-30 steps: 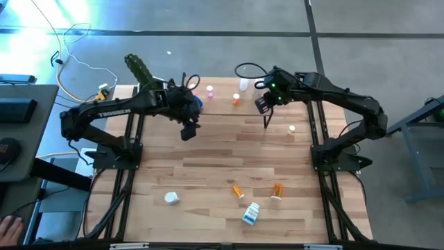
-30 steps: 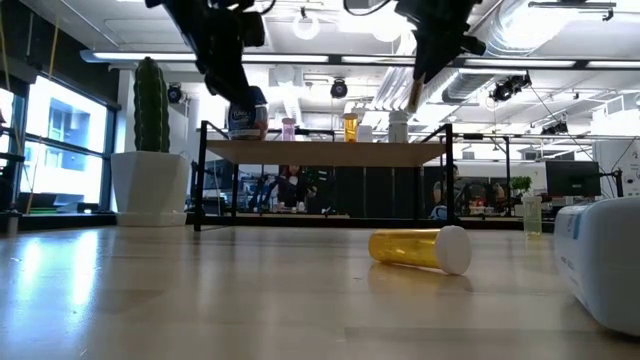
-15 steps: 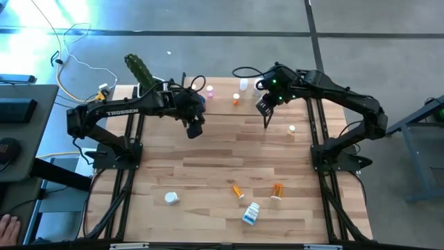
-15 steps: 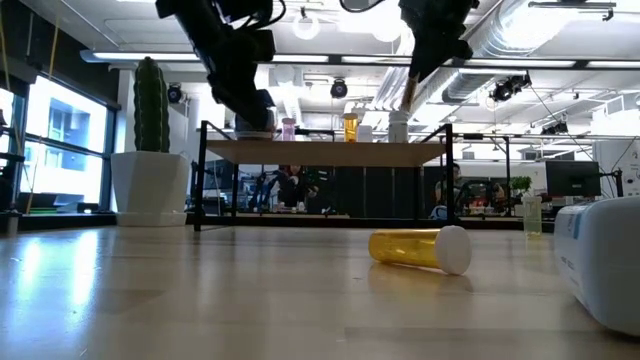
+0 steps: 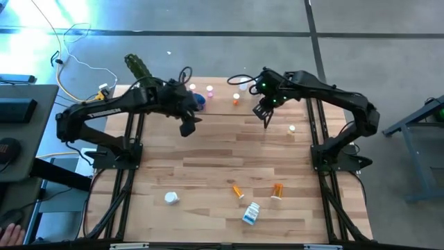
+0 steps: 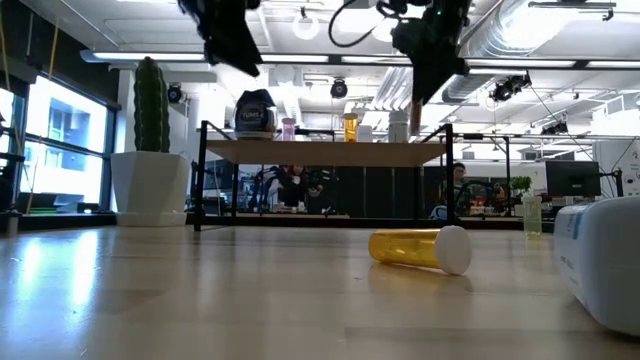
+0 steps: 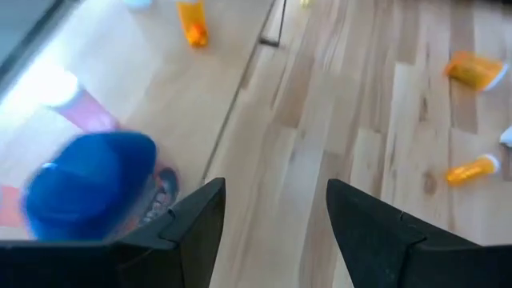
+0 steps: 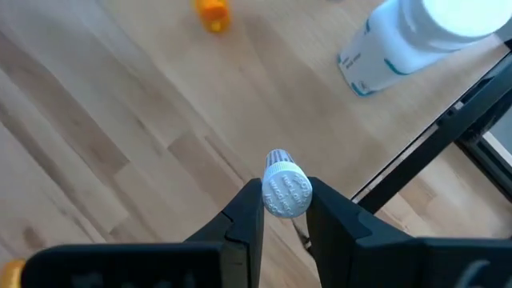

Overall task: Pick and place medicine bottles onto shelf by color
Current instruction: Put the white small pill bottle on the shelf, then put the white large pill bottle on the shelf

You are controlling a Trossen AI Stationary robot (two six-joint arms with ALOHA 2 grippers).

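Note:
The shelf [image 6: 325, 152] stands at the table's far side. A blue-capped medicine bottle [image 6: 253, 110] stands upright on its left end, with a pinkish [image 6: 288, 127], an orange [image 6: 350, 127] and a white bottle [image 6: 398, 125] farther right. My left gripper [image 7: 276, 232] is open and empty, up above and just in front of the blue bottle [image 7: 92, 188]. My right gripper [image 8: 286, 210] is shut on a small vial with a white ribbed cap [image 8: 286, 190], above the shelf's right part [image 5: 266, 118]. My right gripper pinches the vial's white cap end [image 8: 286, 192] between its two fingers. The fingers come from above, pointing steeply down. The vial hangs below them [image 6: 413, 100], close to upright and clear of the shelf top.
A white pot with a tall cactus [image 6: 148, 180] stands left of the shelf. On the near table lie a white bottle [image 5: 171, 198], two orange bottles [image 5: 238, 190] [image 5: 277, 189] and a white blue-labelled bottle [image 5: 251, 213]. A small white piece [image 5: 292, 128] lies near the right arm.
My left gripper has risen from around the blue bottle; the bottle stays upright on the shelf. My right gripper has rolled at the wrist and sunk slightly with the vial.

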